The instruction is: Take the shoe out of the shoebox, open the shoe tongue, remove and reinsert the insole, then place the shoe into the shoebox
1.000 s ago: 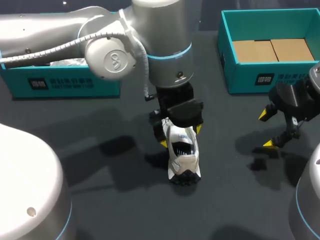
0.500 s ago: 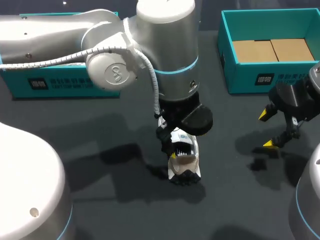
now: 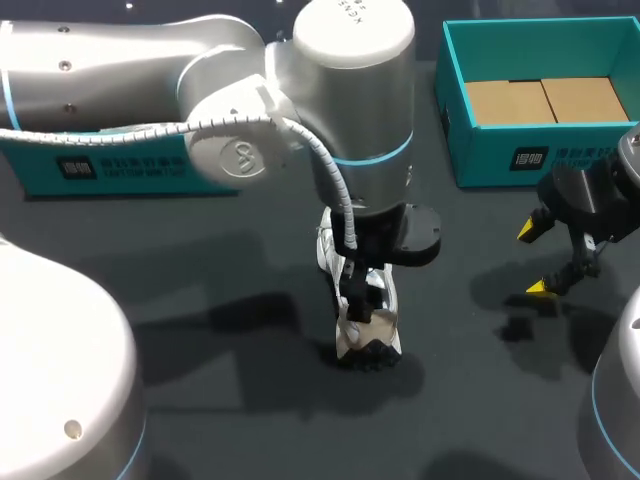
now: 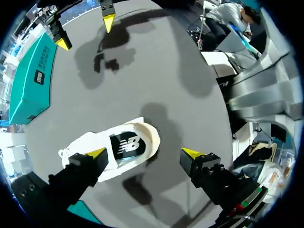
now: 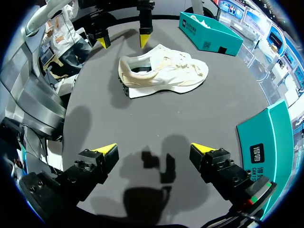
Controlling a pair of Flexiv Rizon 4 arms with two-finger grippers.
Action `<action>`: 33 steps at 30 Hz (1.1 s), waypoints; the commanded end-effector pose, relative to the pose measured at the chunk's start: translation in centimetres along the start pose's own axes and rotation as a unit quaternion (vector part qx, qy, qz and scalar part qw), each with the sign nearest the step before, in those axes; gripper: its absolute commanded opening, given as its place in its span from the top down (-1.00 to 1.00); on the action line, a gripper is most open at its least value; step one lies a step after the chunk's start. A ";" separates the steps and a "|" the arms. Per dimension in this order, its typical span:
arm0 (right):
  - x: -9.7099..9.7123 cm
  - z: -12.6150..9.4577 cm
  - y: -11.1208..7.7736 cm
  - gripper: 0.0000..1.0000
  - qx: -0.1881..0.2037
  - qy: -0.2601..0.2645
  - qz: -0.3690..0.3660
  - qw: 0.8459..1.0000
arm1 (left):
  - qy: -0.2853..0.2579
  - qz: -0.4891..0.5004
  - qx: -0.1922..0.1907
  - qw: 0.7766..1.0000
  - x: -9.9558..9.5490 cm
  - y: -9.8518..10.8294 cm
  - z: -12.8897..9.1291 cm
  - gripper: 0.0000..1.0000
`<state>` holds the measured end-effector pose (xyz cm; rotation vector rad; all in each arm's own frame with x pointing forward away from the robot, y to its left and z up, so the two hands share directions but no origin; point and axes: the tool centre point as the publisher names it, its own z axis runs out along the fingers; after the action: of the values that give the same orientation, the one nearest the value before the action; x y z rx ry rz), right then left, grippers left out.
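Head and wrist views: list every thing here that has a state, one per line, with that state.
shoe: out of the box, upright on its sole on the table.
insole: lying inside the shoe.
shoebox: open, no shoe in it.
left gripper: open, above the shoe, not gripping it.
right gripper: open, empty, over bare table.

Dark grey matte tabletop (image 3: pixel 230 420), nothing fancy, blotchy shadows all over it. Off at the far right corner: open teal box (image 3: pixel 480 150), two tan cardboard flaps (image 3: pixel 505 102) lying flat side by side inside.
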<state>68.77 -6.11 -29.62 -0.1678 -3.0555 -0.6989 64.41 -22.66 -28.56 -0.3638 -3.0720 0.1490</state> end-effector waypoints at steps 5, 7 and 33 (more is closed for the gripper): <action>0.2 0.1 0.0 -1.00 0.001 -0.002 0.000 1.000 | 0.011 -0.073 -0.014 0.997 -0.1 -0.8 0.6 -1.00; 0.2 0.1 0.0 -1.00 0.001 -0.002 0.000 1.000 | 0.008 -0.070 -0.014 0.997 0.0 -0.9 1.1 -1.00; 0.2 0.1 0.0 -1.00 0.001 -0.002 0.000 1.000 | 0.005 -0.112 -0.041 0.993 1.5 -1.5 8.1 -1.00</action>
<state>68.77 -6.11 -29.61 -0.1677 -3.0554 -0.6989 62.37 -24.16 -35.51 -0.0216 -3.0853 0.0130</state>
